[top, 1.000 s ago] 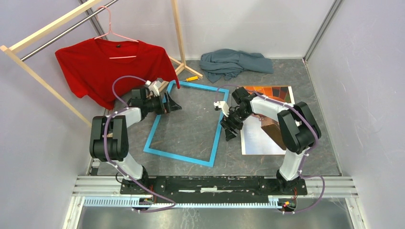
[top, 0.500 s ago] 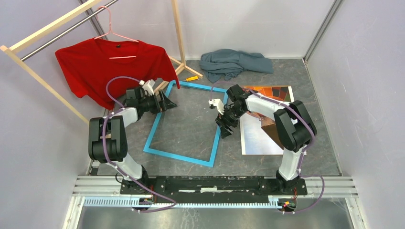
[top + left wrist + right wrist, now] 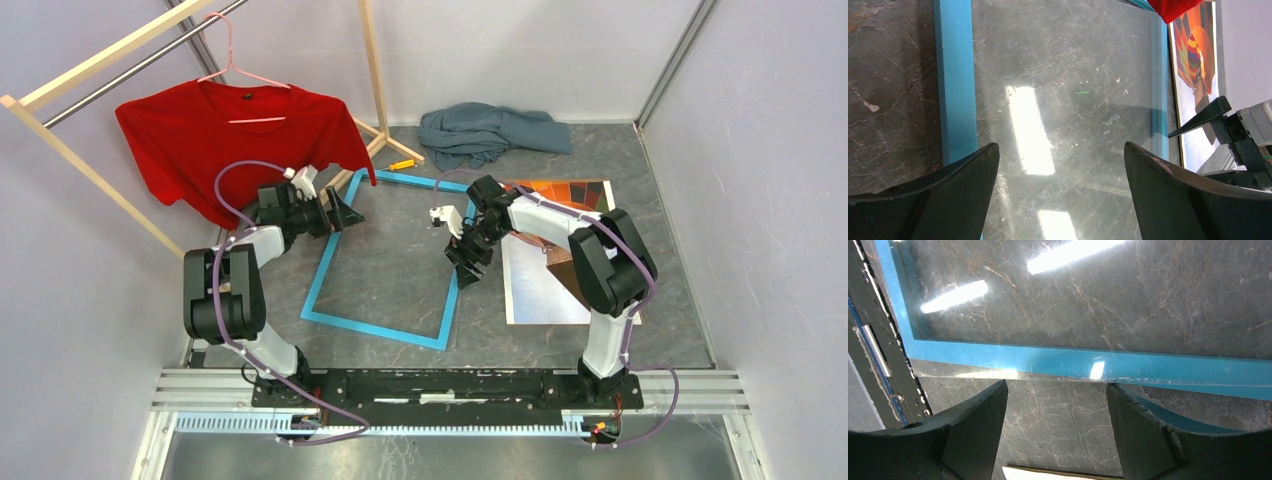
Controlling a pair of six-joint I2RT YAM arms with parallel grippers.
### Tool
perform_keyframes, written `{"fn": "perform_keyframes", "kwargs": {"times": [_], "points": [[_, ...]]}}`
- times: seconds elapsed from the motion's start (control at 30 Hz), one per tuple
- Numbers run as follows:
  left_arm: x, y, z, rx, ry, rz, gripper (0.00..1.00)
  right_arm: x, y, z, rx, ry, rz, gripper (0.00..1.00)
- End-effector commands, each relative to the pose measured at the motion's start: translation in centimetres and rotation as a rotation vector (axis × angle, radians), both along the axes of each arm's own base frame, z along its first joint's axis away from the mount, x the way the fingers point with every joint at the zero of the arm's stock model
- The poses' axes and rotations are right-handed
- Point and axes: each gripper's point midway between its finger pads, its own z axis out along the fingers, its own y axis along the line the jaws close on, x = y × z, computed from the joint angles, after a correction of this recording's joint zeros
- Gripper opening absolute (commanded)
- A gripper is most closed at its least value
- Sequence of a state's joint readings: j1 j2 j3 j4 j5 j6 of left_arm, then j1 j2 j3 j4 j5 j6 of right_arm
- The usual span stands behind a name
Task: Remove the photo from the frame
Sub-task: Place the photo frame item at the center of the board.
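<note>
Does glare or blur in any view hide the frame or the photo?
Left wrist: ceiling lights glare as bright patches on the pane inside the frame; the photo stays legible at the right edge. Right wrist: two glare streaks on the pane; the right gripper looks dark and soft. Top external: evenly lit and sharp.

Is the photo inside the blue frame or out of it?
Out. The photo lies on the grey surface beside the frame, whose opening shows only that surface.
</note>
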State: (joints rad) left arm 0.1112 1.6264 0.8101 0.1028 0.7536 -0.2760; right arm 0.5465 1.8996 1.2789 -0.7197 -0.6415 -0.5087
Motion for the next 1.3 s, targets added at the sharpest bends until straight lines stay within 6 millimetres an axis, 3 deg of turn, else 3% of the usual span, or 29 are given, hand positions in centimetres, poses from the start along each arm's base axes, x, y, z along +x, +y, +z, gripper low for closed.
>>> {"fn": "perform_keyframes", "kwargs": {"times": [0.0, 0.6, 0.8, 1.0, 1.17, 1.27], "points": [[0.3, 0.5, 1.2, -0.01, -0.025, 0.033, 1.0, 1.7, 0.8, 1.1, 0.01, -0.073, -0.009, 0.79], [0.5, 0.8, 3.9, 0.006, -0.115, 0.044, 1.0, 2.7, -3.4, 2.8, -0.149, -0.25, -0.04, 0.96], [0.3, -0.4, 6.7, 0.02, -0.201, 0.0, 1.0, 3.9, -7.4, 4.7, -0.139, -0.307, -0.143, 0.98], [-0.7, -5.6, 9.5, 0.122, -0.309, -0.164, 1.0, 5.8, -15.1, 6.1, -0.102, -0.294, -0.389, 0.98], [-1.3, -10.8, 12.0, 0.187, -0.412, -0.289, 1.0, 5.5, -21.8, 6.8, -0.113, -0.329, -0.557, 0.98], [-1.9, -14.3, 12.4, 0.222, -0.442, -0.367, 1.0, 4.4, -24.7, 6.6, -0.124, -0.327, -0.619, 0.98]]}}
